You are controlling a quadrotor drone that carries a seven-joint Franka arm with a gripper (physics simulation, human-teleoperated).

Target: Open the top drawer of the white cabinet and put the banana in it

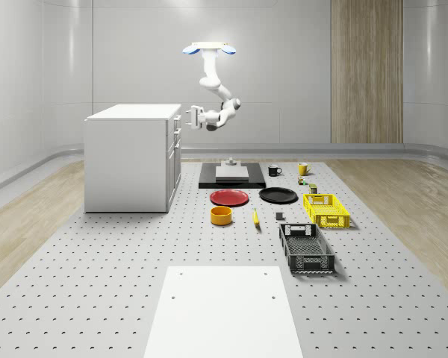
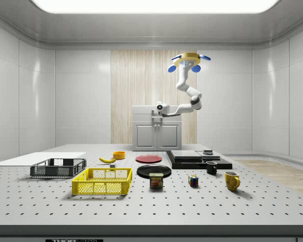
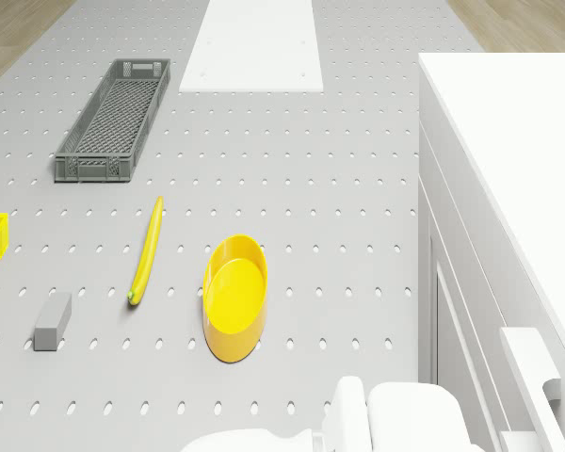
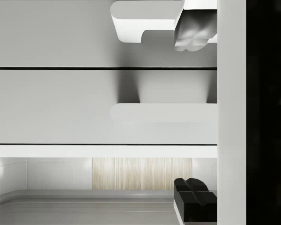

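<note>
I hover beside the white cabinet (image 1: pixel 127 156), my claw (image 1: pixel 191 116) at its top drawer handle (image 4: pixel 164 112), fingers spread astride it, gripping nothing yet. Next: close and pull. The banana (image 1: pixel 255 217) lies on the tabletop (image 1: pixel 97 261), left of the yellow bowl (image 1: pixel 221 215).

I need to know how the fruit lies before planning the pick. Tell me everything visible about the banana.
The banana is slim, yellow and gently curved, with a darker greenish tip. It lies flat on the perforated table, untouched, between the yellow bowl and a small grey block, short of the grey crate. Nothing rests on it.
</note>
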